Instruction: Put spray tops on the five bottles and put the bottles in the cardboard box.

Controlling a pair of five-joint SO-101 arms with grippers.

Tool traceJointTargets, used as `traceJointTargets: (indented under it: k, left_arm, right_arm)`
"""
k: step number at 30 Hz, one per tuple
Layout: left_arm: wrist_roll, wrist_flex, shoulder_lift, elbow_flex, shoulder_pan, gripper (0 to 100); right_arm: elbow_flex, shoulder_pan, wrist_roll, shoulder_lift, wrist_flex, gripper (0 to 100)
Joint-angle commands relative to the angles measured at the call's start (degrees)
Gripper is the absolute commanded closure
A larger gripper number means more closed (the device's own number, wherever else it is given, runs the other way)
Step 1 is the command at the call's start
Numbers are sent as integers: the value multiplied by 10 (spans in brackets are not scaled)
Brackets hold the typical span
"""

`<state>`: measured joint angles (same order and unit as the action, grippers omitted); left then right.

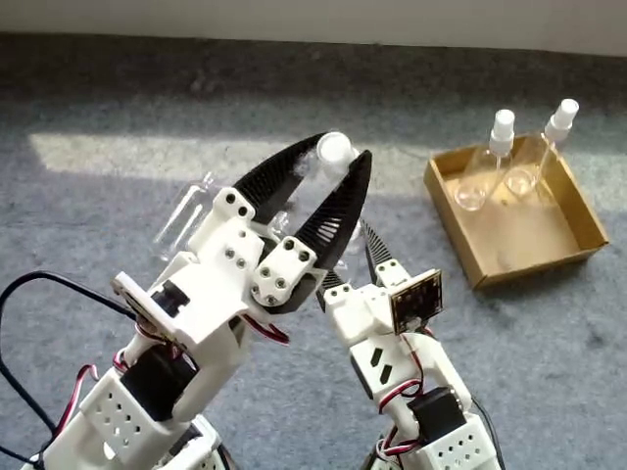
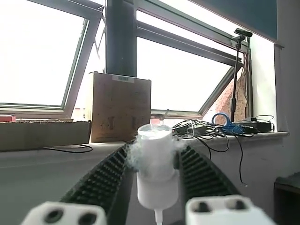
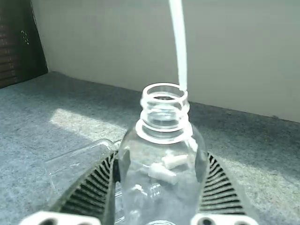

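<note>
My left gripper [image 1: 345, 150] is raised and shut on a white spray top [image 1: 333, 149], held between the black fingers [image 2: 110, 171]. The spray top [image 2: 154, 164] stands upright, and its thin tube [image 3: 178, 42] hangs down to the rim of an open clear bottle [image 3: 161, 173]. My right gripper [image 3: 161, 192] is shut on this bottle and holds it upright below the left gripper. In the high view the right gripper [image 1: 355, 257] is partly hidden behind the left one. The cardboard box [image 1: 578, 211] at the right holds two bottles with spray tops [image 1: 487, 162] [image 1: 539, 152].
Another clear bottle without a top [image 1: 181, 215] lies on the grey carpet to the left of the arms, and it also lies beside the held bottle [image 3: 77, 161]. A black cable [image 1: 39, 284] runs at the front left.
</note>
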<state>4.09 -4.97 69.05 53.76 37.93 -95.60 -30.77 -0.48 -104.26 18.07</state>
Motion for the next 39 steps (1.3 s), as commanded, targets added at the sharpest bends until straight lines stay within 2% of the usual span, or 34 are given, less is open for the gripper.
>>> traceJointTargets:
  k: [1, 7, 14, 19, 26, 28, 33, 39]
  left_arm:
    - [-1, 10, 38, 6, -8, 996]
    - [0, 11, 92, 51, -8, 996]
    - [2, 9, 95, 102, -8, 996]
    - [47, 11, 95, 155, -10, 996]
    - [50, 12, 94, 190, -13, 996]
    - [50, 26, 94, 189, -13, 996]
    - [49, 122, 65, 131, -16, 996]
    - [49, 135, -48, 56, -27, 996]
  right_arm:
    - [-67, -5, 1, -10, 1, 886]
    - [-67, -5, 1, -10, 1, 886]
    - [-67, -5, 1, -10, 1, 886]
    - [-67, -5, 1, -9, 2, 886]
    - [-67, -4, 1, -9, 2, 886]
    - [-67, -3, 1, -9, 2, 886]
    - [-67, -3, 1, -9, 2, 886]
    - [-67, -2, 1, -8, 2, 886]
